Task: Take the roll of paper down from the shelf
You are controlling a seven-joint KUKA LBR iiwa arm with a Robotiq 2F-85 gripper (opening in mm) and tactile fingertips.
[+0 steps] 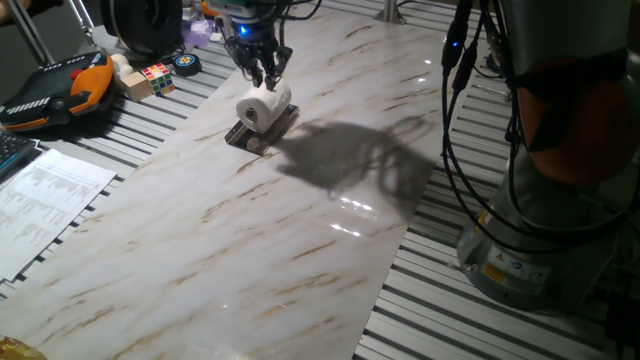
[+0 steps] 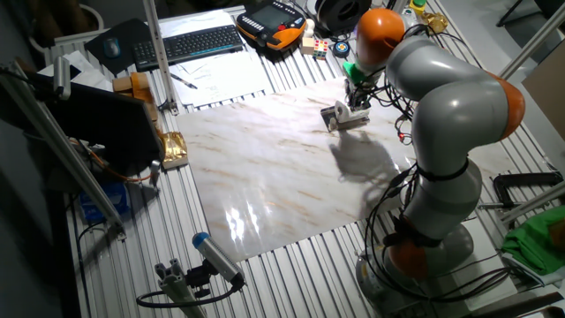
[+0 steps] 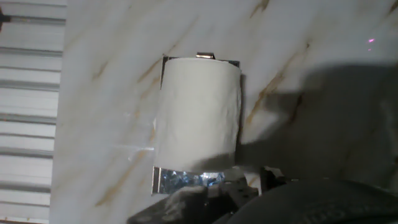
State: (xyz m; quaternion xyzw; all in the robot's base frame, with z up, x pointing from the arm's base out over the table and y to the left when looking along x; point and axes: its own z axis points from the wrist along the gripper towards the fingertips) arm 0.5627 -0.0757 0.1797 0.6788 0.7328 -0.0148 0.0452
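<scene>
The roll of paper (image 1: 262,108) is a white cylinder lying on its side on the shelf (image 1: 243,138), a low dark rack on the marble board at the far side. My gripper (image 1: 267,76) hangs straight above the roll's far end, fingertips close together and just over the paper, holding nothing. In the other fixed view the gripper (image 2: 357,93) is over the roll (image 2: 340,113). The hand view looks down on the roll (image 3: 198,112), with the shelf's shiny frame (image 3: 186,179) showing at its ends. My fingers are not clearly seen there.
A colour cube (image 1: 158,75), a tape roll (image 1: 186,63) and an orange-black pendant (image 1: 55,90) lie left of the shelf. Printed sheets (image 1: 40,205) lie at the left edge. The arm's base (image 1: 540,220) and cables stand at the right.
</scene>
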